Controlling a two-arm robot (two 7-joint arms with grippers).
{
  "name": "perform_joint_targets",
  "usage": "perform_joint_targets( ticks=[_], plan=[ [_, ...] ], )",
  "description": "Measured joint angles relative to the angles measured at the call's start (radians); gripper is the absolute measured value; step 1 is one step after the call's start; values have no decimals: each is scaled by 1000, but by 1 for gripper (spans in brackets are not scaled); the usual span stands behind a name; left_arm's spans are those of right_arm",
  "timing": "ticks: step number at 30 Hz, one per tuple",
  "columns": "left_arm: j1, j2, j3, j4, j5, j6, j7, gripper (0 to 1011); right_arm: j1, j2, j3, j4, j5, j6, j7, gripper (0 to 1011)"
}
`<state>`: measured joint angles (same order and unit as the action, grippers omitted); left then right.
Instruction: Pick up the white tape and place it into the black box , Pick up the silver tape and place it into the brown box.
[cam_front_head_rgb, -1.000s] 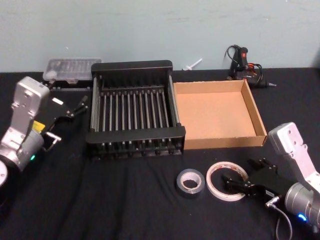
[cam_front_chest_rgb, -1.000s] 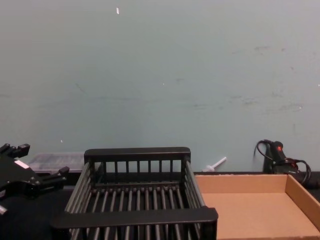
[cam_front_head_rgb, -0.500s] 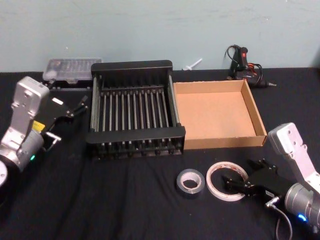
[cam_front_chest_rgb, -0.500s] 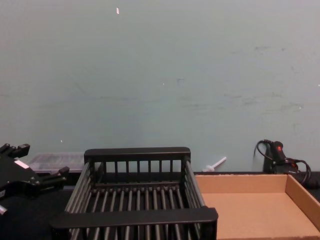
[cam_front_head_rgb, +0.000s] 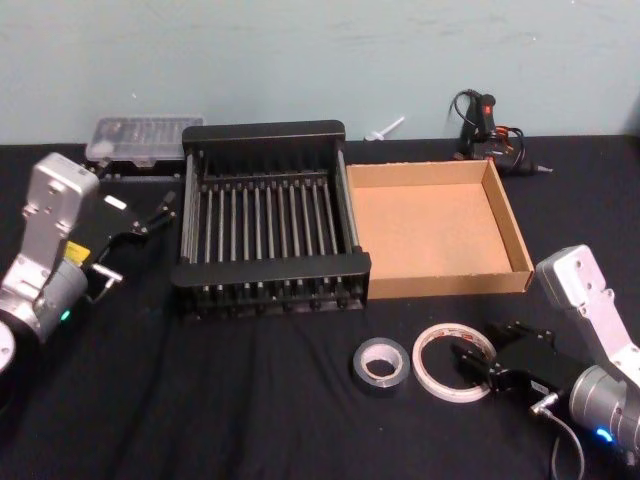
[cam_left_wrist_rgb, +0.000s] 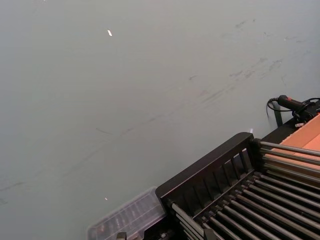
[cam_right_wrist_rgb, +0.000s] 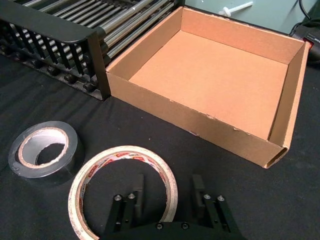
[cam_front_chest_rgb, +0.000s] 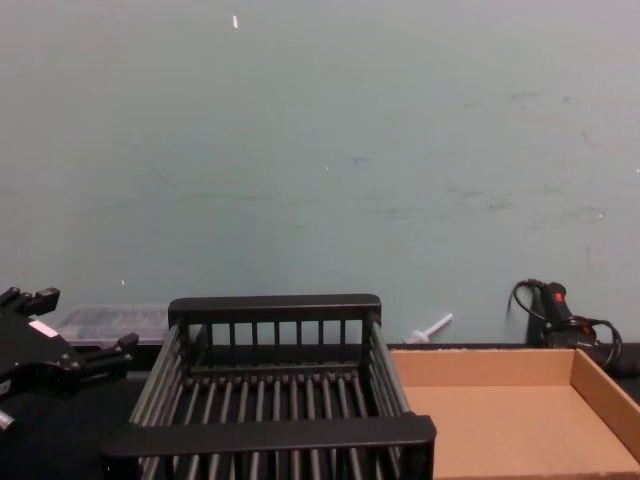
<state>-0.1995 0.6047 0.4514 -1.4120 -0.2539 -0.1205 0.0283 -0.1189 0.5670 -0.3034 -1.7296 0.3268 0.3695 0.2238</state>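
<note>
The white tape (cam_front_head_rgb: 440, 362) lies flat on the black cloth in front of the brown box (cam_front_head_rgb: 515, 240). My right gripper (cam_front_head_rgb: 468, 362) is open at its right rim. In the right wrist view one finger (cam_right_wrist_rgb: 138, 192) stands inside the white tape (cam_right_wrist_rgb: 100, 172) and the other finger (cam_right_wrist_rgb: 198, 188) outside it, so my right gripper (cam_right_wrist_rgb: 167, 194) straddles the rim. The silver tape (cam_front_head_rgb: 381, 363) (cam_right_wrist_rgb: 46, 150) lies just left of it, untouched. The black box (cam_front_head_rgb: 270, 275) and the brown box (cam_right_wrist_rgb: 200, 127) hold nothing. My left gripper (cam_front_head_rgb: 135, 245) (cam_front_chest_rgb: 70, 345) hovers open, left of the black box (cam_front_chest_rgb: 270, 432).
A clear plastic case (cam_front_head_rgb: 138, 138) (cam_left_wrist_rgb: 127, 219) sits behind the left arm. A black glue gun with cable (cam_front_head_rgb: 488, 125) (cam_front_chest_rgb: 552, 305) lies at the back right, and a small white nozzle (cam_front_head_rgb: 385, 129) lies by the wall. Black cloth covers the table (cam_front_head_rgb: 250, 400).
My right gripper has begun to close at the white tape's right rim. The left arm, both tapes and both boxes have stayed put.
</note>
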Motion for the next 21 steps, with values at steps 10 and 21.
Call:
perform_joint_targets(
  ticks=[10, 21],
  plan=[
    [0, 0, 0, 0, 0, 0, 0, 1001, 0, 0, 0, 0, 1, -1, 0, 300],
    [0, 0, 0, 0, 0, 0, 0, 1001, 0, 0, 0, 0, 1, -1, 0, 95]
  ],
)
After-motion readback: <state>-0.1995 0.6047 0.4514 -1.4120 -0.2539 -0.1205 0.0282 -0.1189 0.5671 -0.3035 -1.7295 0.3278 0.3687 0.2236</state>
